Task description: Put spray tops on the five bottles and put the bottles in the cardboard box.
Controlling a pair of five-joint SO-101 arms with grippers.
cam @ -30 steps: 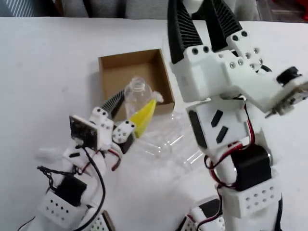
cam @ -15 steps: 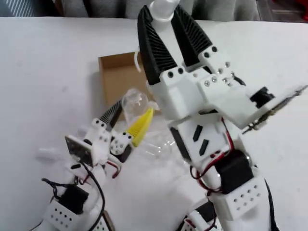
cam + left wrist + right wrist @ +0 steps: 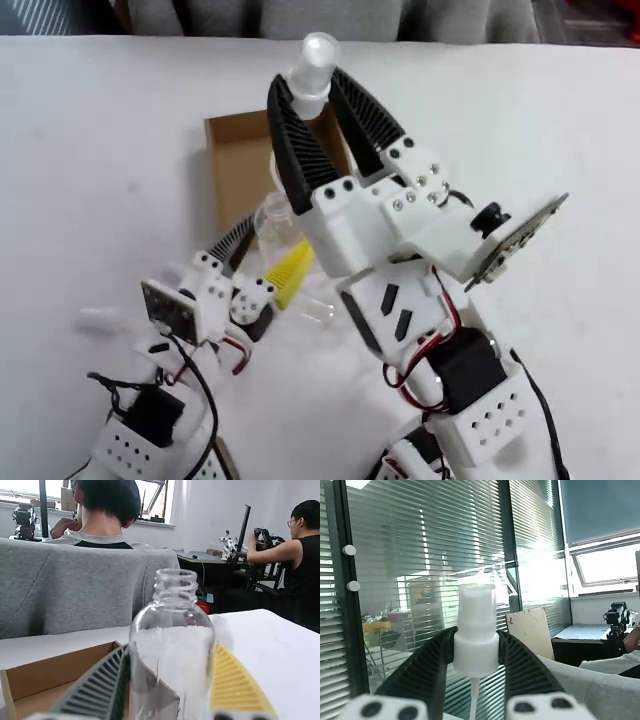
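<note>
On the white bench [image 3: 100, 120] by the box [image 3: 232, 150], left claw [image 3: 268, 248] clamps a probably light, slick bottle [image 3: 272, 222]; right claw [image 3: 310, 86] pinches the spray top [image 3: 316, 58] by its collar.

— What stood behind the white bench [image 3: 90, 130]?
— A grey upholstered back [image 3: 60, 590], then a white wall [image 3: 215, 510] and a desk [image 3: 198, 556].
— And the light?
— Daylight came through a window [image 3: 156, 500]; slatted blinds [image 3: 420, 545] hung across a black-framed glass wall.
</note>
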